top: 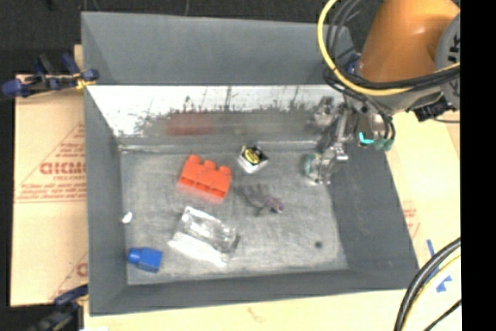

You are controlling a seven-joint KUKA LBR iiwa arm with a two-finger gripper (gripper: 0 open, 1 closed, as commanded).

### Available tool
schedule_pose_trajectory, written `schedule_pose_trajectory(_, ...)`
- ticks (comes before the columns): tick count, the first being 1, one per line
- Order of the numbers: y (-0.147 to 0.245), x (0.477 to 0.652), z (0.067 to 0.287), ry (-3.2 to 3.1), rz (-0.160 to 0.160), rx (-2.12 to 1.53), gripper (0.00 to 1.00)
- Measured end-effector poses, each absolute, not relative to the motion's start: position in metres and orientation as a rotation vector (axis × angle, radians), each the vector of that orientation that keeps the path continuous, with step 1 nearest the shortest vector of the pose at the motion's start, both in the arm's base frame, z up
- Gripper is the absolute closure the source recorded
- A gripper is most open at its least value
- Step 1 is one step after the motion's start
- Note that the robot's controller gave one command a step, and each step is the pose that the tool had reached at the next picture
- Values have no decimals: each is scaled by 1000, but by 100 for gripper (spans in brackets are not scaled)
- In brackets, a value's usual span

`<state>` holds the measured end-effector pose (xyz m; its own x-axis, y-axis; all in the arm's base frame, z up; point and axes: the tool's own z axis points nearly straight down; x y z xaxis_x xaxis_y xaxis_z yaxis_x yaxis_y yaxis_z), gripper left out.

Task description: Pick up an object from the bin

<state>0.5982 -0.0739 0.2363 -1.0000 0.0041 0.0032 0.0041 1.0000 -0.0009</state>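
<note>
So the gripper point(321, 167) sits low at the back right of the bin point(373, 232), close to the sloped right wall. Can't tell if it's clenched or released. Nearest things are a small white-and-yellow piece point(252, 157) just to its left and a purplish bit point(266, 204) toward the front. The orange brick point(205, 176), clear packet point(203, 232) and blue cap point(145, 258) lie further left, well apart, with open floor at front right.

Only the large red lettering on the cardboard at the left can be partly read, something like "GIGMA". Dark lettering on the arm point(453, 49) is cut off at the edge and cannot be made out. The small black, yellow and white thing point(252, 158) near the back wall of the bin point(373, 198) has markings too small to read.
</note>
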Motion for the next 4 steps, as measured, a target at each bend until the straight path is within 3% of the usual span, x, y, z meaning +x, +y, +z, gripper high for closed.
schedule_pose_trajectory(1, 1, 588, 147, -3135, -5, -115, 0)
schedule_pose_trajectory(2, 11, 591, 78, -3125, -4, -354, 0)
schedule_pose_trajectory(3, -54, 534, 77, -3117, 2, -456, 0)
schedule_pose_trajectory(4, -32, 547, 74, -3075, 4, -679, 0)
